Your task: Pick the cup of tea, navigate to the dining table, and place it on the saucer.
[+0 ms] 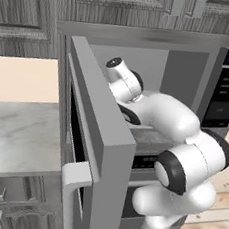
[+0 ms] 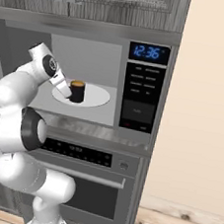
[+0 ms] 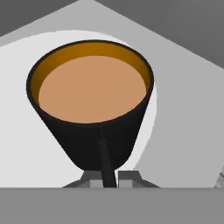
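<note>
The cup of tea is a small black mug full of amber-brown liquid. It stands on the white turntable plate inside the open microwave. In the hand view the cup is very close, its thin handle pointing toward the hand. My gripper is shut on that handle, one finger on each side. From the right base view the gripper reaches in from the left, against the cup's left side. The dining table and the saucer are out of view.
The microwave door stands swung open on the left, close beside my arm. The control panel with its blue clock is right of the cavity. An oven sits below. A marbled counter lies to the left.
</note>
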You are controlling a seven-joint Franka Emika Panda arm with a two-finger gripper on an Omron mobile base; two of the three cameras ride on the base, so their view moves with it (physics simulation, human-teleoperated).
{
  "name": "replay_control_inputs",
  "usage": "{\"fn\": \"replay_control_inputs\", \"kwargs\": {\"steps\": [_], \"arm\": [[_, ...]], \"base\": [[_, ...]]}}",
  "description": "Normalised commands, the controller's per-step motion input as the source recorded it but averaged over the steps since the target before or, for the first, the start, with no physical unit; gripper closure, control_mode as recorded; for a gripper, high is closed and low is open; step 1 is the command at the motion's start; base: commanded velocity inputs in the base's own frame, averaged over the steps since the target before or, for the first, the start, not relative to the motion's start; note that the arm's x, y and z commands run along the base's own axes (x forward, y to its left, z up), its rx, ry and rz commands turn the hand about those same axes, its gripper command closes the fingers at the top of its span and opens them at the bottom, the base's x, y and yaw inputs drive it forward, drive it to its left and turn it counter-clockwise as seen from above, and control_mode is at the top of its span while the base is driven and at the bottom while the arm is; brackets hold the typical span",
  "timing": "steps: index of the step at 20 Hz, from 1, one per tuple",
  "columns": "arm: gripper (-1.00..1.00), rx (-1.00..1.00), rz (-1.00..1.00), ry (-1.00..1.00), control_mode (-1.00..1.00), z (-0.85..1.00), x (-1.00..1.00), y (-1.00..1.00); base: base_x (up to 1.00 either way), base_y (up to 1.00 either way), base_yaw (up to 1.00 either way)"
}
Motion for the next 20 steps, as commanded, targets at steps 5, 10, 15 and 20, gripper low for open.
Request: {"fn": "replay_control_inputs", "kwargs": {"steps": [5,10,15,20], "arm": [[1.0,0.0,0.2,0.0,-1.0,0.0,-0.4,-0.1],[1.0,0.0,0.28,0.0,-1.0,0.0,-0.43,-0.08],[1.0,0.0,0.3,-0.01,-1.0,0.07,-0.47,-0.17],[1.0,0.0,0.3,-0.01,-1.0,0.23,-0.57,-0.13]], "base": [[0.0,0.0,0.0],[0.0,0.0,0.0],[0.0,0.0,0.0],[0.0,0.0,0.0]]}}
